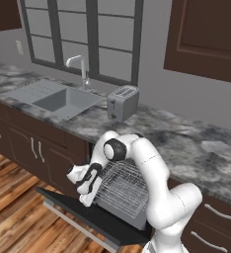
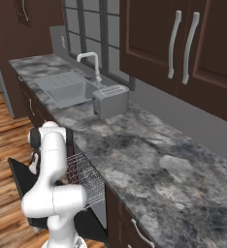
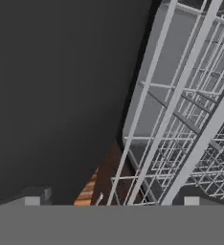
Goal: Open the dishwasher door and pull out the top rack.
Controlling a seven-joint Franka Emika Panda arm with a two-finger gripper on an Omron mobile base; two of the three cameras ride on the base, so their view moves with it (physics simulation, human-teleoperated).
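Nearest the hand camera: the inner face of the dishwasher door, a flat dark panel, with the top rack beside it, its thin pale wires crossing in a grid. A strip of wooden floor shows in the gap below them.

Dishwasher door: lowered partway, slanting up and outward, projecting from the cabinet front out over the floor. Its long axis runs parallel to the counter edge. In the left base view the door sits low, under the arm.

Top rack: drawn partway out of the dishwasher opening, above the door and below the counter. In the left base view the rack shows as a shallow wire basket pointing outward, toward the room.

Claw: jaws wide apart, holding nothing, positioned just beside the rack's front left corner, above the door.

View differences: the right base view shows the rack from its side, largely behind the arm, and the door's dark inner face on both sides of the arm. The toaster, sink and faucet stand further along the counter.

No legible writing or brand marks.
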